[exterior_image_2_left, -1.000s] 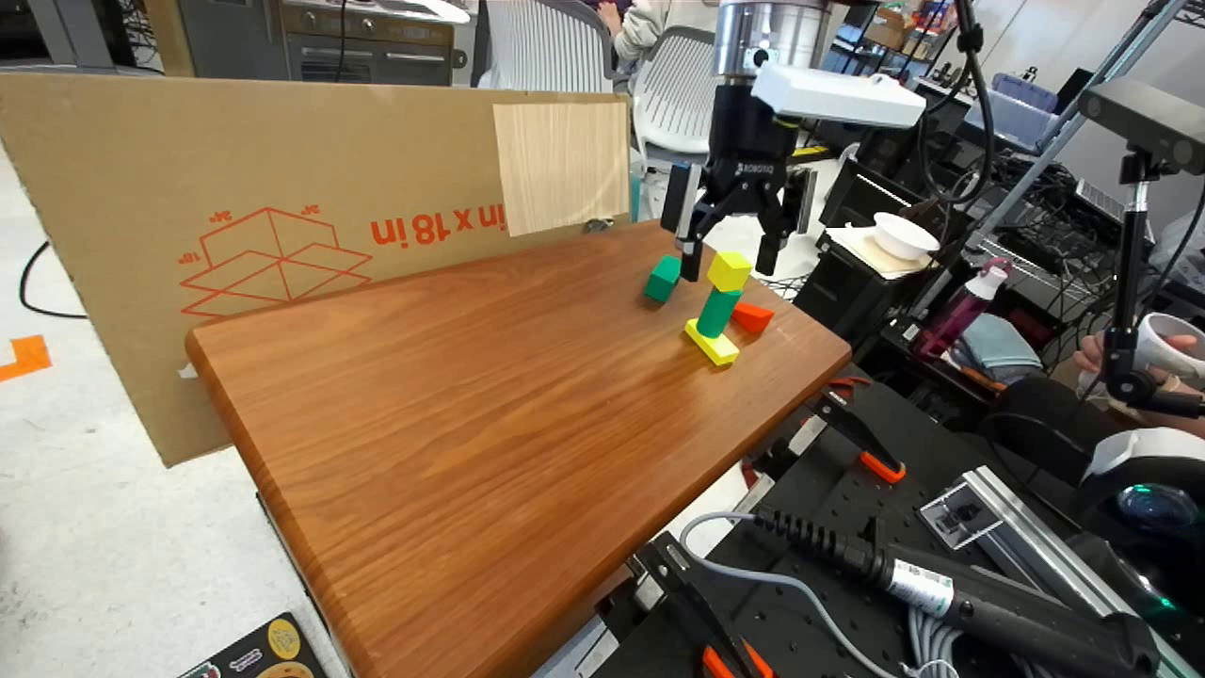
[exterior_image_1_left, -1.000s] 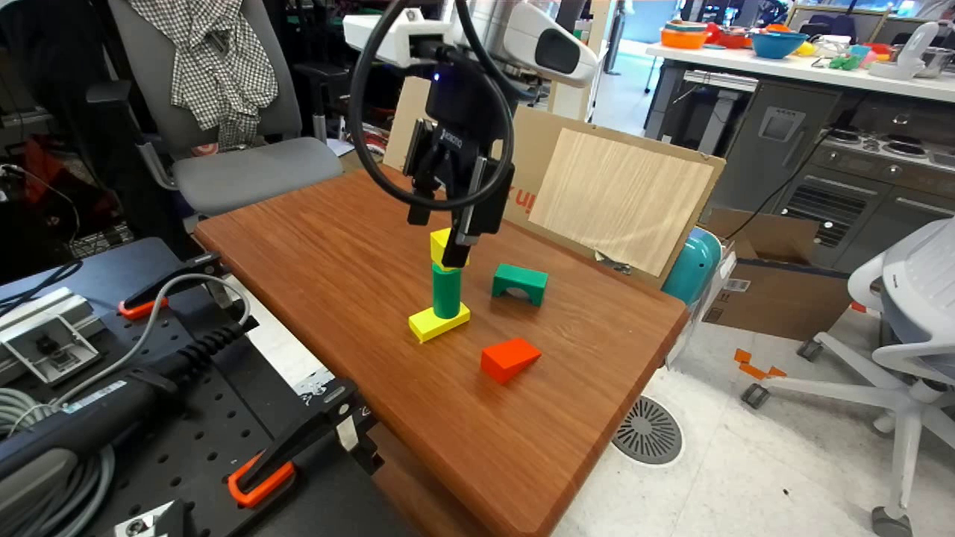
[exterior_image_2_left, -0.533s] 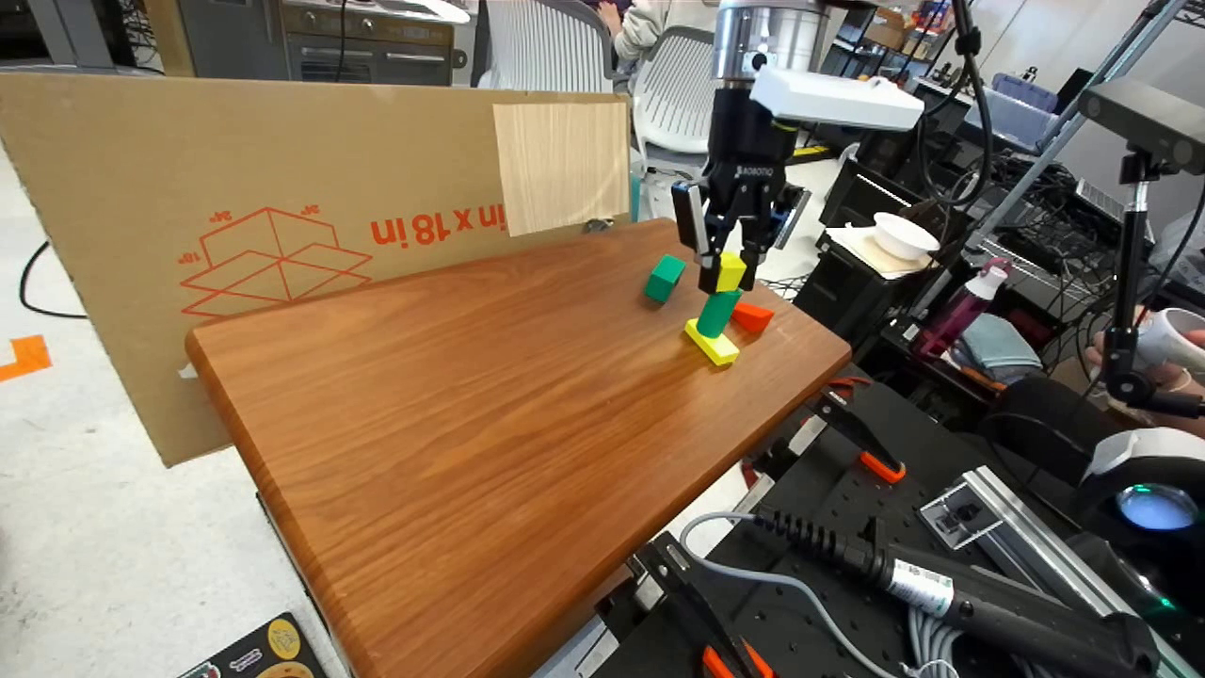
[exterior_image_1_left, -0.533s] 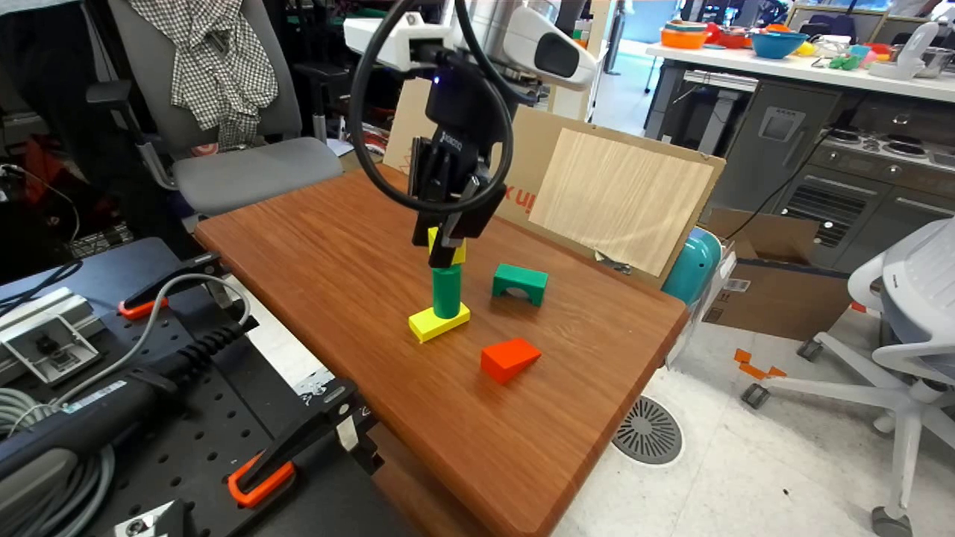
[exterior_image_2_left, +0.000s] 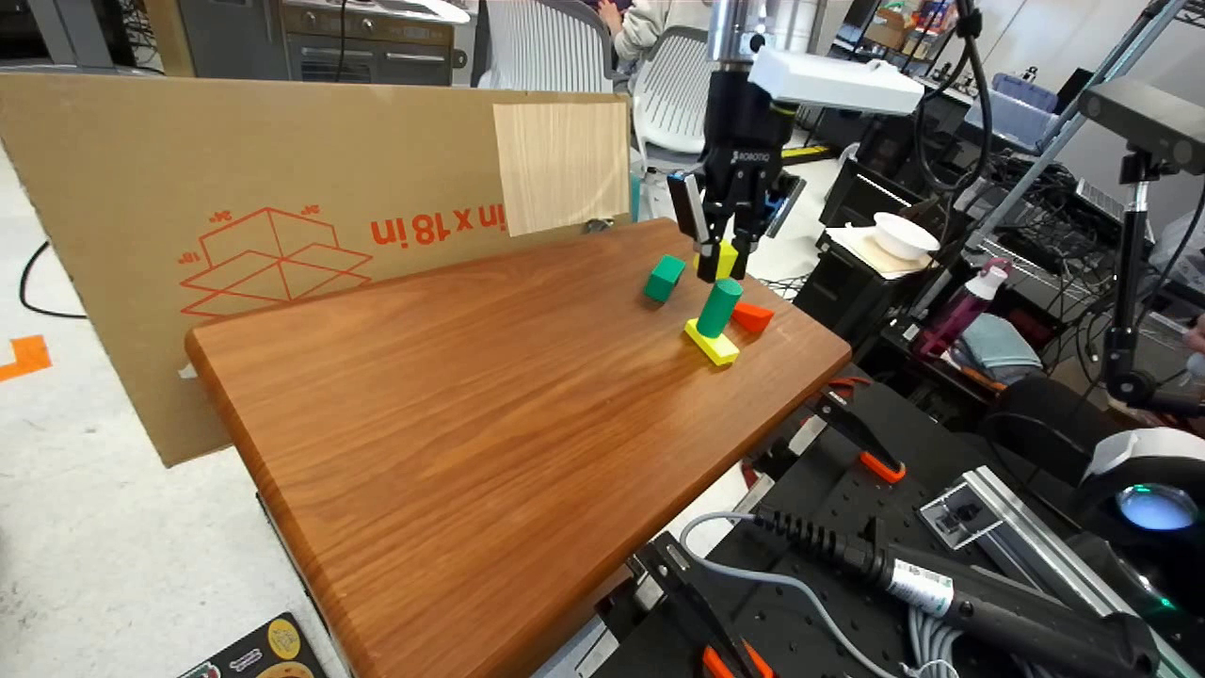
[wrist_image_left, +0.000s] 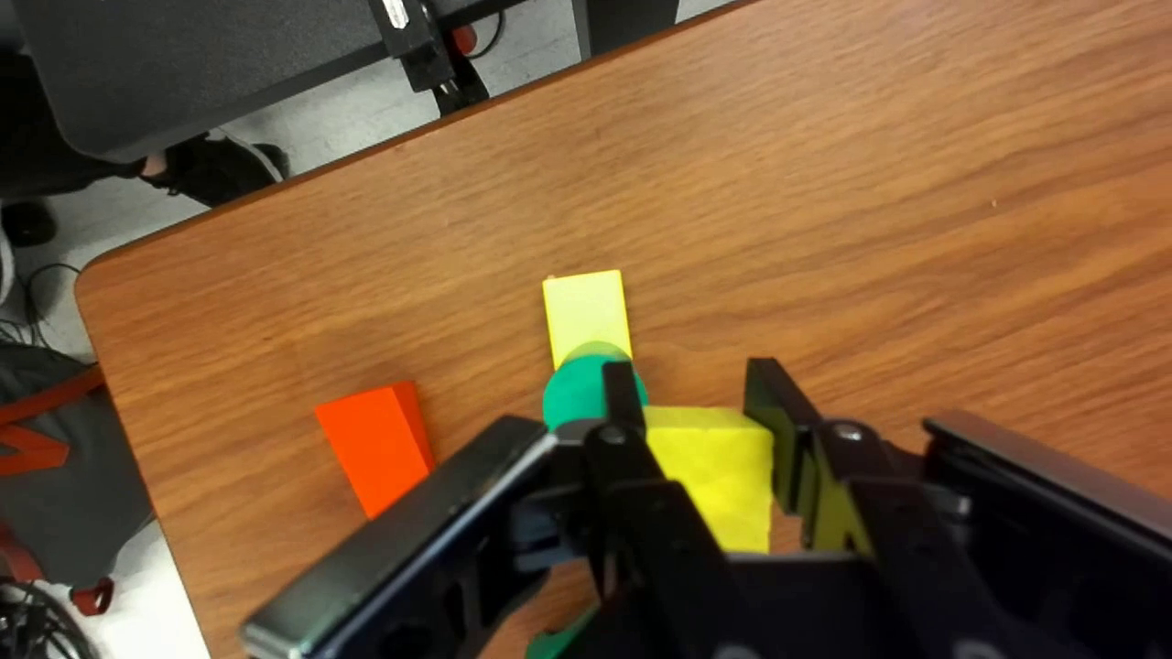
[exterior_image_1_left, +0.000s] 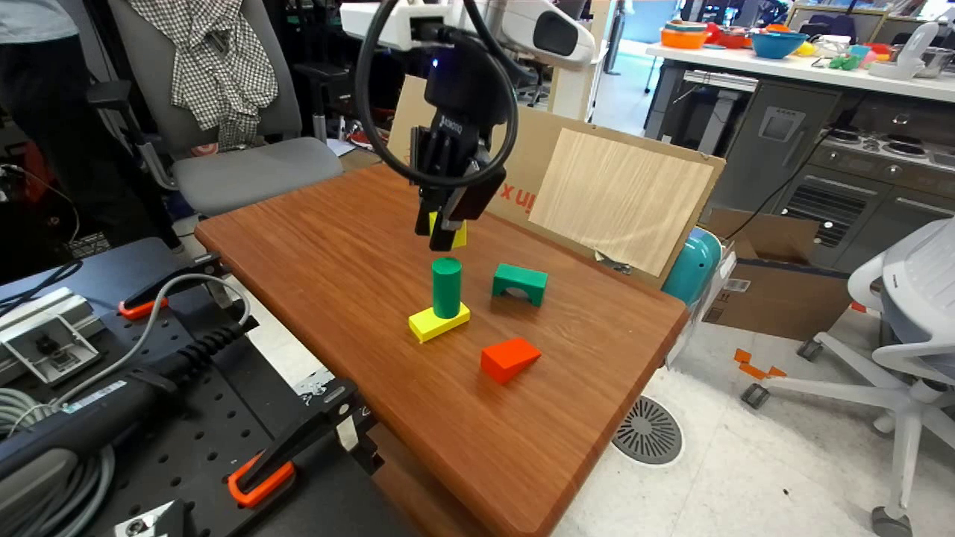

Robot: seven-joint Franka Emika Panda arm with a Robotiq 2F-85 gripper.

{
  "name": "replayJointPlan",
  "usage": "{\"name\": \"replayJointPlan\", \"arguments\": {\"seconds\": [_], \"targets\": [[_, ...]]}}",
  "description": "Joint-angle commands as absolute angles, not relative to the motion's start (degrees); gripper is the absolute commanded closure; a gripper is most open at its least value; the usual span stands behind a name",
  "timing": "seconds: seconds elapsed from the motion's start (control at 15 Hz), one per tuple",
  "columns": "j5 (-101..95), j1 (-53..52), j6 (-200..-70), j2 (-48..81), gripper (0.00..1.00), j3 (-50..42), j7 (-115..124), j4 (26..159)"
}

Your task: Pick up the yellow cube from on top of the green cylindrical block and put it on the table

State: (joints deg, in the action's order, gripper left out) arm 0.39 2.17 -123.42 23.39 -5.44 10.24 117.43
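My gripper is shut on the yellow cube, whose sides lie between the two fingers in the wrist view. In an exterior view the yellow cube is partly hidden behind a finger, and a gap shows beneath it. Below stands the green cylindrical block, upright, its top bare. It rests on a flat yellow block on the table. From the wrist, the green cylindrical block appears beside the left finger, partly covered by it.
A green arch block and a red wedge lie near the stack. A cardboard sheet stands along one table side. Along another side is a black bench with clamps.
The gripper had its jaws apart, shut on the yellow cube, and has risen a little with it. The cube has left the cylinder's top; the cylinder has stayed put.
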Motion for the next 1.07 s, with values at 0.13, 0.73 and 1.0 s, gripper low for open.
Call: {"name": "replayJointPlan", "arguments": {"seconds": [0.13,0.73,1.0], "targets": [[-3.30,-1.25,-120.76,16.43,0.92,-2.82,8.73,119.32],[-1.12,-4.40,-121.67,17.56,0.92,4.37,-0.85,119.99],[-3.71,-5.03,-121.50,19.76,0.92,4.96,-2.98,120.74]]}}
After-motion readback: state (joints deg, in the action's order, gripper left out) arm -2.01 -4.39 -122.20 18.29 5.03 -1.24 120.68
